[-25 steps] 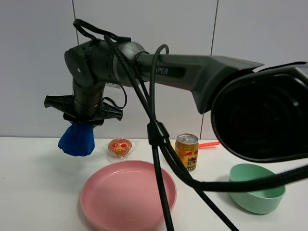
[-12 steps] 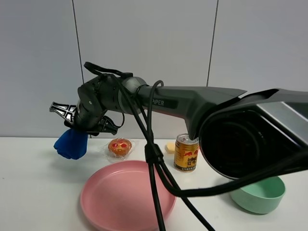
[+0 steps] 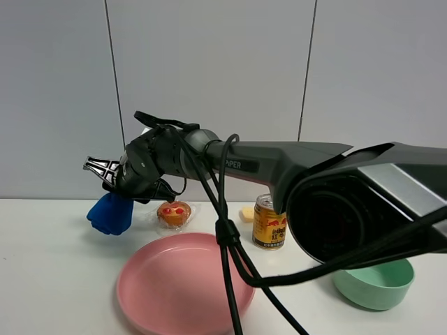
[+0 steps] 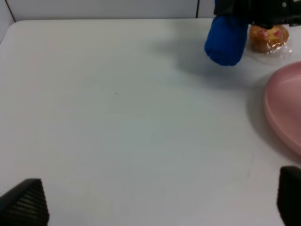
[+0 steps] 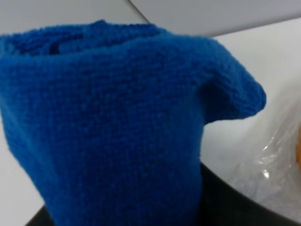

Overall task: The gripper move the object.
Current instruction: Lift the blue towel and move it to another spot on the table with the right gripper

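The object [image 3: 110, 214] is a bright blue cloth bundle hanging at the far left of the table, just left of the wrapped muffin. My right gripper [image 3: 123, 195] reaches across from the right and is shut on the bundle's top end. The cloth [image 5: 108, 117] fills the right wrist view and hides the fingers there. In the left wrist view the same bundle [image 4: 226, 40] hangs close over the table; I cannot tell if it touches. My left gripper [image 4: 155, 207] is open, its fingertips [image 4: 23, 205] wide apart over bare table, far from the cloth.
A clear-wrapped muffin [image 3: 174, 212] lies beside the cloth. A pink plate [image 3: 140, 269] sits at front centre, a gold can [image 3: 270, 222] and a small yellow piece [image 3: 246, 213] behind it, a green bowl [image 3: 374, 287] at right. Cables hang from the right arm over the plate.
The right arm's wrist has dropped and tilted, and its near bulk has sunk lower in view. The blue cloth stays in the grip and has come slightly lower, near the muffin.
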`<move>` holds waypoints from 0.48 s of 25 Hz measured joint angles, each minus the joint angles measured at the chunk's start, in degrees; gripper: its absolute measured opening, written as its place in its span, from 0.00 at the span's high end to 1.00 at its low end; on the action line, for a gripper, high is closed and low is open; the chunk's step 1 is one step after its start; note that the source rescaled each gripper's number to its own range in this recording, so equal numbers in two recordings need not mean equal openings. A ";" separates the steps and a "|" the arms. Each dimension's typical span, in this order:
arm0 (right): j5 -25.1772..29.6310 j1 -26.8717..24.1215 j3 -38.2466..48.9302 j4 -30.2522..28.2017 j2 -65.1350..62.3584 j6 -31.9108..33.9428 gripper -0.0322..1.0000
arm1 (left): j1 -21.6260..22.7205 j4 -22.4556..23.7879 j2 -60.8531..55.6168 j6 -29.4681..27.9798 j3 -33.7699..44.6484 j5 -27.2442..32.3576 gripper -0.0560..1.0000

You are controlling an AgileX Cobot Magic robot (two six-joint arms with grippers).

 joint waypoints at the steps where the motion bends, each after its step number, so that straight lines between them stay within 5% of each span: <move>1: -0.19 0.00 0.00 -0.06 0.24 0.00 0.97 | 0.00 0.00 0.00 0.00 0.00 0.00 0.00; 12: -0.76 -0.29 0.00 -0.17 1.58 0.00 0.97 | 0.00 -0.05 0.00 0.00 0.00 0.00 0.00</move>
